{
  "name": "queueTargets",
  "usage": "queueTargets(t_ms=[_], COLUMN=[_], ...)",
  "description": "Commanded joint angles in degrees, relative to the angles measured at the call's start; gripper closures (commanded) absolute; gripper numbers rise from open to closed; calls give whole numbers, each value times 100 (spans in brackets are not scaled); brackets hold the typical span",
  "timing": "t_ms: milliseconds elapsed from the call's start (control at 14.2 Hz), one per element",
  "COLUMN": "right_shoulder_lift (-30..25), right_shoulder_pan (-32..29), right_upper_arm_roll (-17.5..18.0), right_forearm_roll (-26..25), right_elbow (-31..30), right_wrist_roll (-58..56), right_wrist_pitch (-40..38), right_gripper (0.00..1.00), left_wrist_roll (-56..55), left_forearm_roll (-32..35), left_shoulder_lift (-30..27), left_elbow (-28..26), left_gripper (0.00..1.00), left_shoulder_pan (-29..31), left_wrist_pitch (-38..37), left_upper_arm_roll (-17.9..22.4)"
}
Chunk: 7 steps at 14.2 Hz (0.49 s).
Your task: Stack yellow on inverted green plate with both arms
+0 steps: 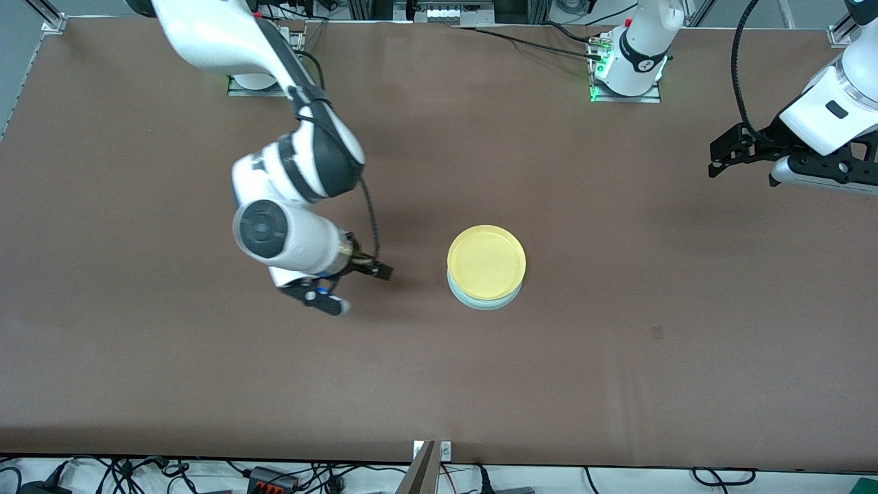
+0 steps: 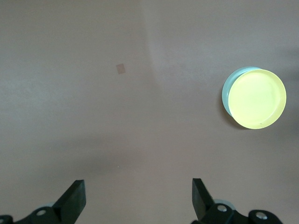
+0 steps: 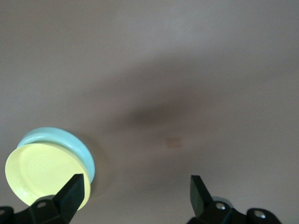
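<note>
We see the brown table [image 1: 617, 384] filling the front view, with both arms above it. The right arm reaches out over the table toward the middle of it, and its right gripper [image 1: 346, 288] hangs well above the table beside the stack with jaws spread wide and nothing between them. The left gripper [image 1: 720, 154] waits over the left arm's end of the table, well apart from the plates, jaws likewise released and empty.

Near the table's middle the yellow [image 1: 486, 261] plate sits on the green plate [image 1: 480, 299], whose pale rim shows just under it on the side nearer the front camera. So the yellow rests slightly off centre, not squarely over the green. We judge the stacking done.

What could go wrong from here, in our view: the right gripper is above the stack's height but close, so a careless dip toward the stack could clip the yellow rim and slide it off. The offset makes that more likely, since less of the yellow is supported on one side.
</note>
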Motion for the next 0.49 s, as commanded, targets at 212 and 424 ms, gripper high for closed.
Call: queueTargets(t_ms=[212,424], right_shoulder_lift=[-763,-817], right_shoulder_pan=[-515,-831], right_upper_arm_roll=[-598,-826], right_forearm_roll=[-279,-279], right_elbow=[-72,-64], right_wrist_roll=[-1256,-1905], right_wrist_pitch=[-677,-870], right_gripper=[0,0], left_wrist_roll=[119,110], left_forearm_roll=[82,74], left_shoulder_lift=[81,81], left_elbow=[188,188], left_gripper=[0,0], left_shoulder_pan=[-6,-6], left_wrist_pitch=[-135,-135], left_upper_arm_roll=[-45,-45])
